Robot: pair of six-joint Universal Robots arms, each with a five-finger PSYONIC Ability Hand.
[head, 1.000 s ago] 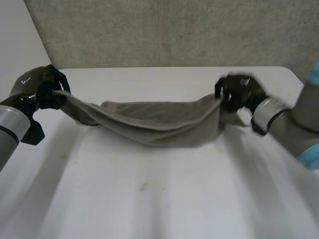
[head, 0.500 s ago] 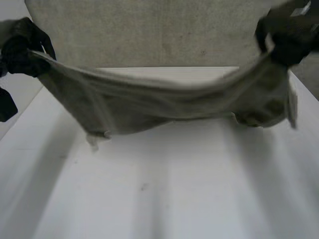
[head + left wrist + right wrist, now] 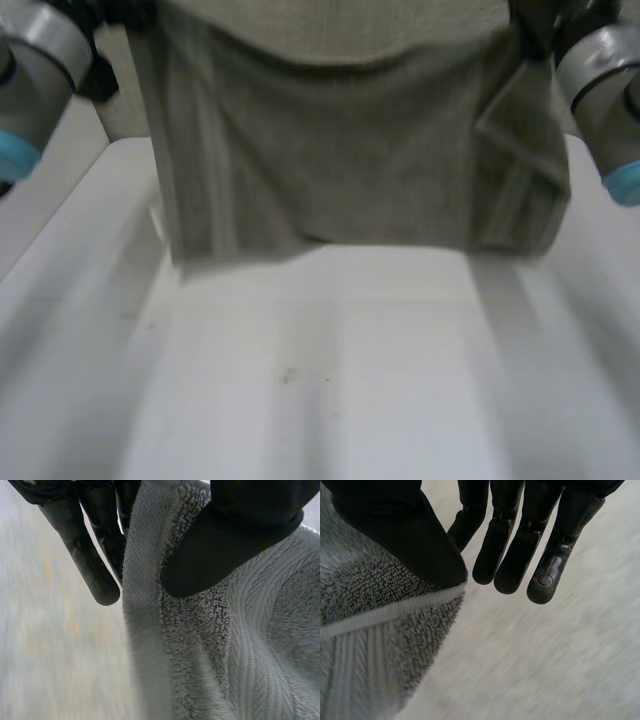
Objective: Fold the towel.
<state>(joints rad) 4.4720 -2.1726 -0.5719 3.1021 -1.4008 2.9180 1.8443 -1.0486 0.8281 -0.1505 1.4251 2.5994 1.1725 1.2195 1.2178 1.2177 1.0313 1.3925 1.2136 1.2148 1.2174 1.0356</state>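
I am watching the towel [image 3: 350, 150] hanging as a flat sheet below both hands, stretched between the left arm [image 3: 35, 70] and the right arm [image 3: 605, 90]. Its lower edge is hanging over the table [image 3: 340, 380], and I cannot tell whether it is touching. The left hand [image 3: 235, 530] is pinching the towel's side edge: its thumb is pressing on the pile while its fingers [image 3: 95, 560] are lying straight behind the edge. The right hand [image 3: 395, 530] is pinching a hemmed corner under its thumb, with its fingers [image 3: 515, 545] reaching straight past the cloth.
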